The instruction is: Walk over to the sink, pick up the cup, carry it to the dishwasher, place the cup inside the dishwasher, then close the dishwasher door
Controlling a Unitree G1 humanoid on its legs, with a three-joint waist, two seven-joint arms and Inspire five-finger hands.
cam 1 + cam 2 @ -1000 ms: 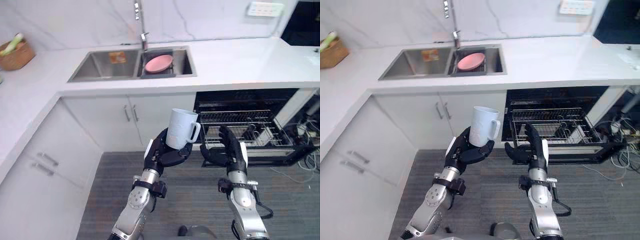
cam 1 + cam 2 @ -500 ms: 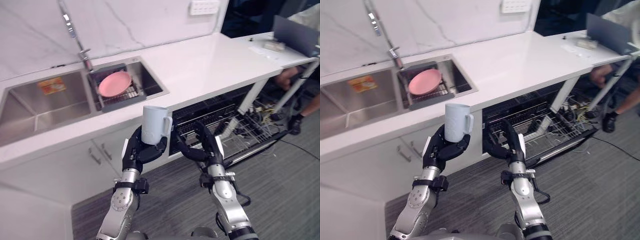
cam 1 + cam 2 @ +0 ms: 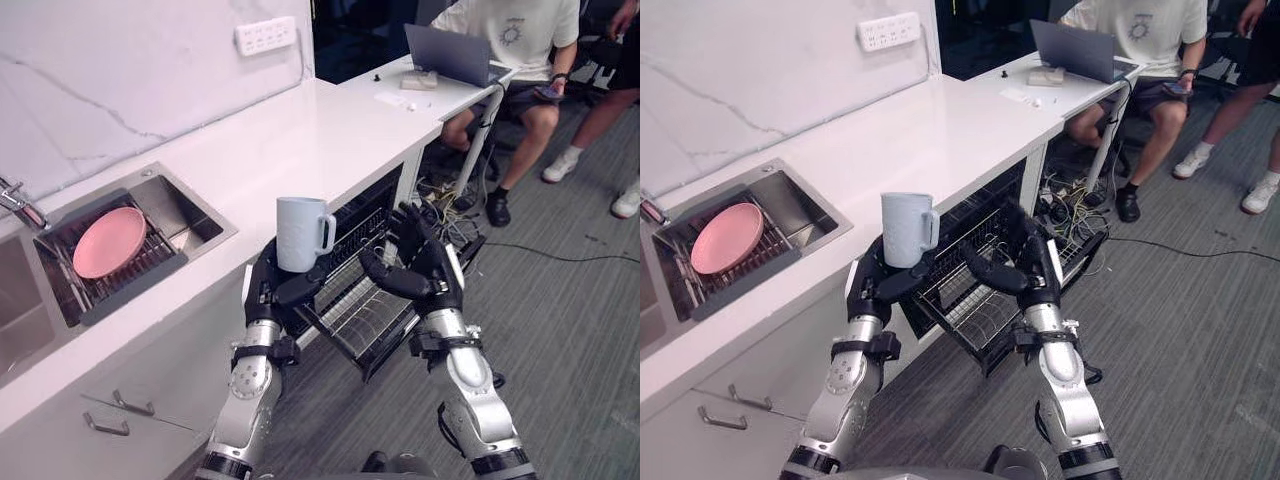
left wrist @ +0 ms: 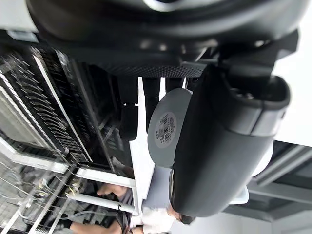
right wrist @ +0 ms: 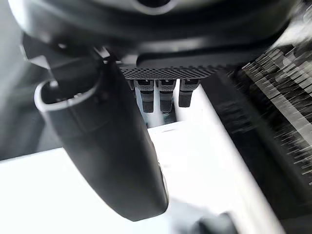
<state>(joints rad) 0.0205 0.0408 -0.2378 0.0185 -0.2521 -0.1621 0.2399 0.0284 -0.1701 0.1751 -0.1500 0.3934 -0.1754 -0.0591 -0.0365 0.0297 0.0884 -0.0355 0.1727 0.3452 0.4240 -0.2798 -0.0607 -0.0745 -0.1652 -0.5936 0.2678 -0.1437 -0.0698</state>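
Cup [image 3: 300, 232] sits upright in the left hand [image 3: 272, 292], fingers wrapped round its base, just by the pulled-out dishwasher rack [image 3: 368, 322], with the right hand [image 3: 427, 272] loose and empty beside it.

We have two head views looking steeply down from above the arms, slightly offset sideways. Both share counter [image 3: 320, 130], sink [image 3: 188, 214] at frame left, dishwasher rack [image 3: 360, 312] at centre. Wrist views sit very close: left hand [image 4: 224, 146] camera looks past the cup [image 4: 168, 127] base to the rack, right hand [image 5: 107, 161] camera toward counter.
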